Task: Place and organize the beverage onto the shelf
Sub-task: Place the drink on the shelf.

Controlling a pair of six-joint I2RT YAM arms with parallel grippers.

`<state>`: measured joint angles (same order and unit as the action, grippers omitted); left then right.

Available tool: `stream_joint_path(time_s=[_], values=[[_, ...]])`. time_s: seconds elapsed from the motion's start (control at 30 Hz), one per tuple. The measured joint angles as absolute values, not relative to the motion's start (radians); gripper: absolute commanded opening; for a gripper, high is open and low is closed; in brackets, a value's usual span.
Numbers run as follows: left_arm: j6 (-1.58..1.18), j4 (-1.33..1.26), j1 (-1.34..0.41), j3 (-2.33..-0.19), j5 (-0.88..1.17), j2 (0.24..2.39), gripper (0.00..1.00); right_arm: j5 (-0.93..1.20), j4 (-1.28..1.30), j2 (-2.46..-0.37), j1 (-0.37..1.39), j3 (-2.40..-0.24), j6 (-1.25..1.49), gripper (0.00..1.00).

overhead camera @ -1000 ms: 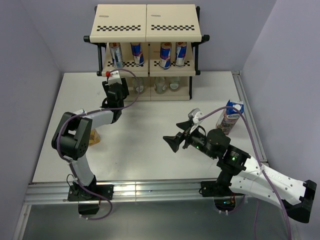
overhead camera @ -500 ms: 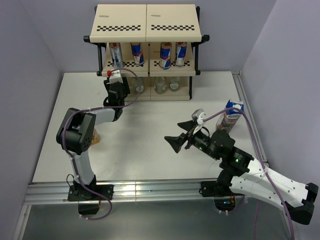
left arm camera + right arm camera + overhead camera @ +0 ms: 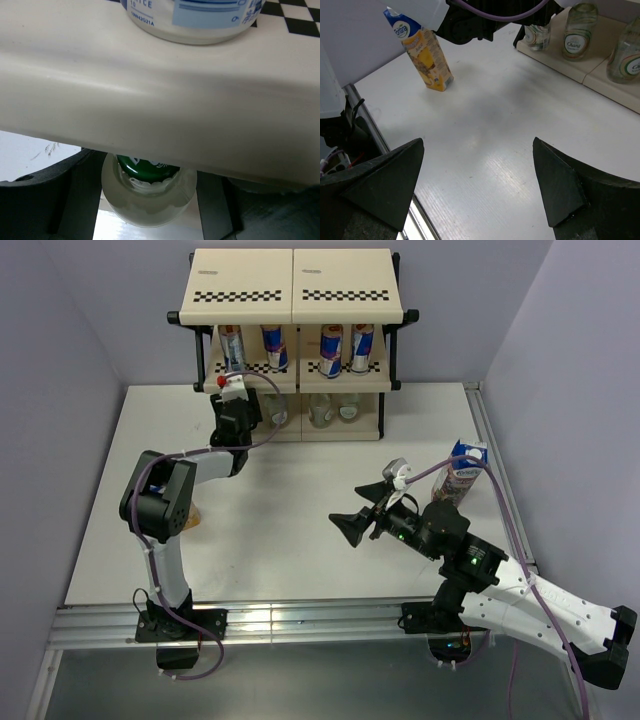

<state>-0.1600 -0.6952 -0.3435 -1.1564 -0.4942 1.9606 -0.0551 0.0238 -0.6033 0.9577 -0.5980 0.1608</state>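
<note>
The shelf (image 3: 295, 290) stands at the back of the table. Several slim cans (image 3: 275, 345) stand on its middle tier. Three clear green-capped bottles (image 3: 320, 412) stand on its bottom tier. My left gripper (image 3: 240, 412) is at the left end of the bottom tier. In the left wrist view it (image 3: 147, 202) is shut on a green-capped bottle (image 3: 147, 192), just under the middle tier's edge (image 3: 150, 100). My right gripper (image 3: 352, 525) is open and empty above mid-table. The purple carton (image 3: 460, 472) stands at the right. The yellow carton (image 3: 422, 50) stands at the left.
The yellow carton is mostly hidden behind my left arm (image 3: 160, 502) in the top view. A can's base (image 3: 190, 20) sits right above the held bottle. Walls close in on the left and right sides. A metal rail (image 3: 300, 620) runs along the near edge.
My left gripper has moved farther toward the shelf with the bottle. My right arm shifted slightly right and up early on, then held still.
</note>
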Motion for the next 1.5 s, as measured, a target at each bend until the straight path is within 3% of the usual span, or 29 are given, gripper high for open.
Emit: stream_joint_path(time_s=[0.27,0.93,1.5], values=[[-0.142,-0.744,-0.344,-1.156,-0.491,1.980,0.04,-0.047,0.024,-0.604,0.958,-0.598,0.159,0.96],[-0.118,-0.966,-0.344,-1.139,-0.487,2.060,0.06,-0.036,0.024,-0.596,0.958,-0.598,0.158,0.96],[-0.045,-1.078,-0.348,-1.158,-0.494,2.122,0.00,-0.033,0.024,-0.597,0.958,-0.596,0.158,0.96]])
